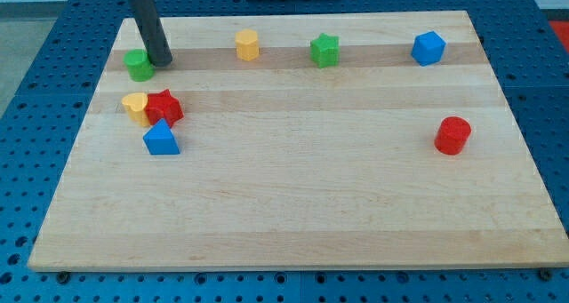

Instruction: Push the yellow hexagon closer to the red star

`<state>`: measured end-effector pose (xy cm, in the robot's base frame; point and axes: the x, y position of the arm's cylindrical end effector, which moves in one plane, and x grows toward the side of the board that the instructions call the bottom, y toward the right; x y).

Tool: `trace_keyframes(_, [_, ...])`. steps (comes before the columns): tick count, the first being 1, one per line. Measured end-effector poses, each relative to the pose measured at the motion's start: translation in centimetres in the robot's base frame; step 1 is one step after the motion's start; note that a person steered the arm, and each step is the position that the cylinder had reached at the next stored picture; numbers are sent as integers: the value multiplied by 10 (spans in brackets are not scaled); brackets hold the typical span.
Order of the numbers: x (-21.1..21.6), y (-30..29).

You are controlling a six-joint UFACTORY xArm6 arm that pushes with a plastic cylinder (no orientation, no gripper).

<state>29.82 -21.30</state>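
The yellow hexagon (pixel 247 45) sits near the view's top, left of centre. The red star (pixel 164 107) lies at the view's left, touching a yellow heart-like block (pixel 135 105) on its left. My tip (pixel 162 62) is at the upper left, right beside a green cylinder (pixel 138 65), touching its right side. The tip is well left of the yellow hexagon and above the red star.
A blue triangular block (pixel 161 139) lies just below the red star. A green star (pixel 325 51) and a blue hexagon-like block (pixel 428 48) sit along the top. A red cylinder (pixel 452 135) is at the right. The wooden board (pixel 293 205) has blue pegboard around it.
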Motion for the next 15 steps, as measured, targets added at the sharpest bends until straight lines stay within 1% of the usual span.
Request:
trace_keyframes(1, [-51,23])
trace_keyframes(2, [-106,59])
trace_keyframes(3, [-107,93])
trace_keyframes(4, [-45,120])
trace_keyframes(5, [1,120])
trace_keyframes(6, [1,120])
trace_keyframes(7, [-10,122])
trace_keyframes(8, [-89,148])
trace_keyframes(9, [-99,177])
trace_keyframes(10, [-51,190])
trace_keyframes(13, [-10,189])
trace_keyframes(15, [-5,178])
